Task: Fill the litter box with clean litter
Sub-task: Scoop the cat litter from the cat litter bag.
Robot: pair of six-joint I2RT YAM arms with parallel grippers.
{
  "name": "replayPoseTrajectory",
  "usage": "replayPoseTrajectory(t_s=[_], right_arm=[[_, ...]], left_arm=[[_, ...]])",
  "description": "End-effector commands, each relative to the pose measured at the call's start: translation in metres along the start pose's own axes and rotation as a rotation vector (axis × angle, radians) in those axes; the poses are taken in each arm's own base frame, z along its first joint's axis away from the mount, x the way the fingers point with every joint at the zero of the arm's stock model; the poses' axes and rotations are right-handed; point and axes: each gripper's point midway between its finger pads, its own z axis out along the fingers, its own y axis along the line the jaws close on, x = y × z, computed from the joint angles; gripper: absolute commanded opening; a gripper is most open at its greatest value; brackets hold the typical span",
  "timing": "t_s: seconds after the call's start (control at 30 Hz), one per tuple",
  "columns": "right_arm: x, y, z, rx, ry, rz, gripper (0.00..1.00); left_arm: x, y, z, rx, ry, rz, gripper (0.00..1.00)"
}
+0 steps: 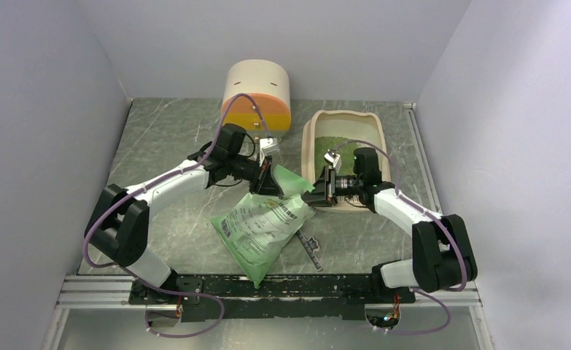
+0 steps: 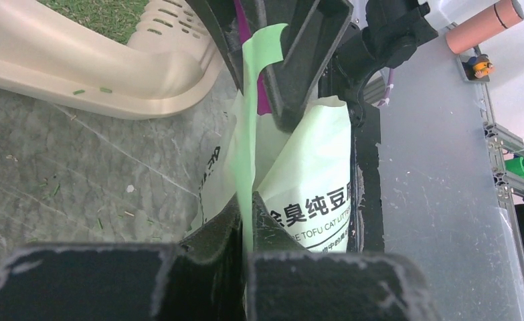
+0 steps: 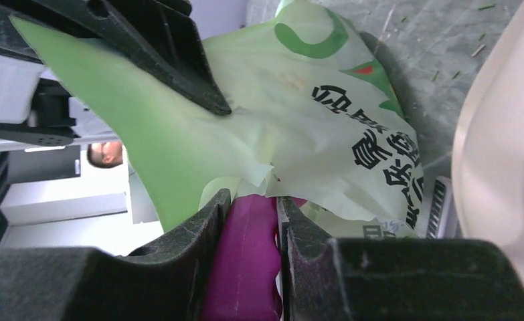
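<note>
The beige litter box (image 1: 308, 149) stands at the back right, holding a layer of green clean litter (image 1: 355, 149). A green printed litter bag (image 1: 264, 230) lies in the middle of the table with its mouth raised. My left gripper (image 1: 270, 178) is shut on the bag's thin top edge (image 2: 249, 200). Just right of the mouth, my right gripper (image 1: 316, 195) is shut on the handle of a magenta scoop (image 3: 245, 261). The scoop's head is hidden inside the bag (image 3: 326, 127). The box wall (image 3: 506, 154) sits close to the right.
A round beige-and-orange drawer unit (image 1: 257, 93) stands at the back, behind the left arm. A small black strip (image 1: 311, 252) lies beside the bag. Loose green granules (image 2: 88, 91) dot the grey table beside the litter box (image 2: 112, 63). Walls close in on both sides.
</note>
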Motion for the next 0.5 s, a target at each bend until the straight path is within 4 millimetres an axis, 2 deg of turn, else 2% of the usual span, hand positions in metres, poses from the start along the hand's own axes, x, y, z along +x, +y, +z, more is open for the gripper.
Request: replayPoseTrajectory(t_s=[0.0, 0.13, 0.23, 0.47], right_arm=[[0.0, 0.04, -0.012, -0.154, 0.012, -0.038, 0.0], [-0.005, 0.031, -0.024, -0.15, -0.048, 0.02, 0.0], [-0.009, 0.019, -0.039, -0.134, -0.118, 0.067, 0.0], [-0.011, 0.009, -0.073, -0.105, -0.233, 0.103, 0.0]], left_arm=[[-0.019, -0.011, -0.001, 0.014, -0.065, 0.07, 0.05], [-0.023, -0.01, -0.002, -0.003, -0.092, 0.083, 0.05], [-0.027, -0.013, -0.004, -0.011, -0.113, 0.068, 0.05], [-0.031, -0.019, -0.008, -0.011, -0.151, 0.098, 0.05]])
